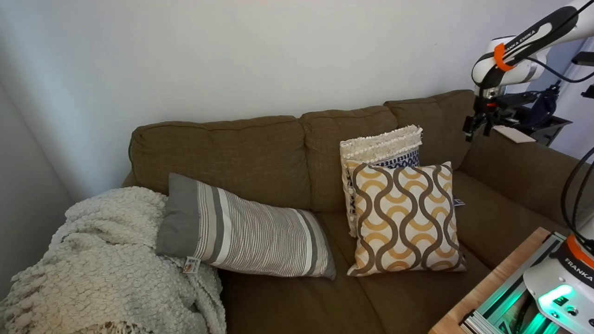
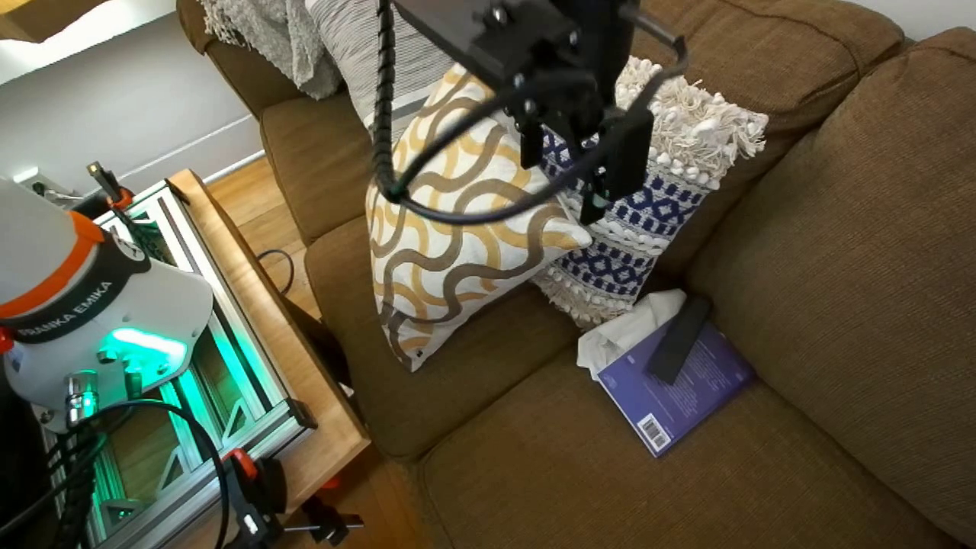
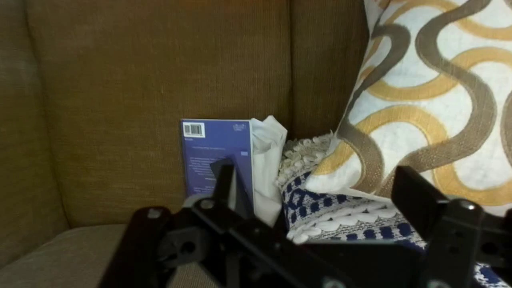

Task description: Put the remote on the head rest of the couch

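Black two-fingered gripper (image 3: 313, 178), jaws spread wide, holds nothing. The slim black bar-shaped remote (image 2: 677, 341) lies slantwise on a flat purple book (image 2: 690, 396); beyond the barcode corner, olive-brown fabric couch seat (image 2: 557, 465) stretches broadly.

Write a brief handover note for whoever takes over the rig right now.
Gripper: open, fingers wide apart, holding nothing, up above the couch seat.
Remote: lying across the bluish-purple book on the seat.
Head rest of the couch: remote not on it yet.
Done: none of the move; the remote is not yet grasped.
Left: grip the remote, lift it, set it on the head rest, let go. The crumpled white cloth or paper close by might snag.
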You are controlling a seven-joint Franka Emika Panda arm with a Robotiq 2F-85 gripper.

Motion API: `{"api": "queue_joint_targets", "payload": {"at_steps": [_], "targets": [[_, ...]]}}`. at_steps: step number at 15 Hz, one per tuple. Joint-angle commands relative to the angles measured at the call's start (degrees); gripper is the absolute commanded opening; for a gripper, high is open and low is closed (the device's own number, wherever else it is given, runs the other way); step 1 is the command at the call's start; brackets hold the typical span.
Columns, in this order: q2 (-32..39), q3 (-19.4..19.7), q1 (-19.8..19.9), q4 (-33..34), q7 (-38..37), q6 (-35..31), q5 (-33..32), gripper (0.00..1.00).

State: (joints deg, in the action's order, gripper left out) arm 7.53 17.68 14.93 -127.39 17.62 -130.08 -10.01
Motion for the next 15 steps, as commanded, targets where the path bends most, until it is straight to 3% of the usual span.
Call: {"api": "queue_joint_targets", "payload": {"at_steps": [1,3,6,7,15], "targets": [[12.3,-1.4,4.9,4.3,8.1,-6.5,11.3,1.00],[19.0,-2.3,7.7,9.5,9.3,-5.3,13.3,1.00],[27.0,-3.2,11.4,20.3,8.1,3.8,12.8,1.00],[21.5,-3.1,9.7,12.5,6.7,-1.9,10.4,1.00],[22.6,-3.8,10.1,14.2,6.6,-1.2,10.3,1.00]]}}
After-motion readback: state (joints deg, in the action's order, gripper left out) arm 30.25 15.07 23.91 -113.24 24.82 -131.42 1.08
